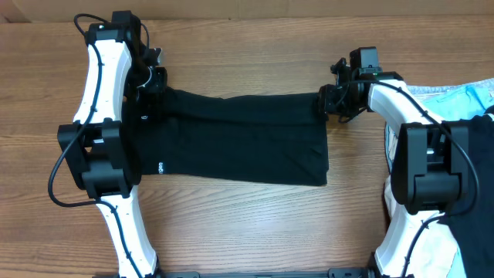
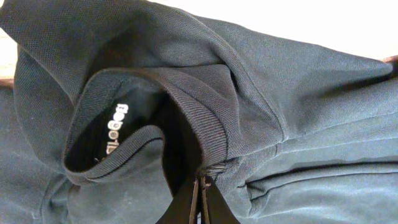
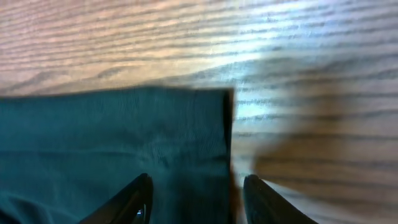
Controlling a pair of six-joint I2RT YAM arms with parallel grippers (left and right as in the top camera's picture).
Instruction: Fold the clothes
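Now | left claw point(image 2: 202, 196) pinching T-shirt point(image 1: 239, 139) collar | right claw point(image 3: 198, 186) parted over hem

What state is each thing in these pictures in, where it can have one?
Plain black short-sleeved knit T-shirt: folded to a long band, lying on the wooden table.
Left gripper: shut on the T-shirt near its collar.
Right gripper: open, over the hem corner.
Light-blue cloth garment: rumpled.

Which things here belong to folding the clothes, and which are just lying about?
Part of the job: plain black knit T-shirt; left gripper, pinching its collar; right gripper, open at its corner.
Lying about: rumpled light-blue garment; bunched black garment; white cloth.
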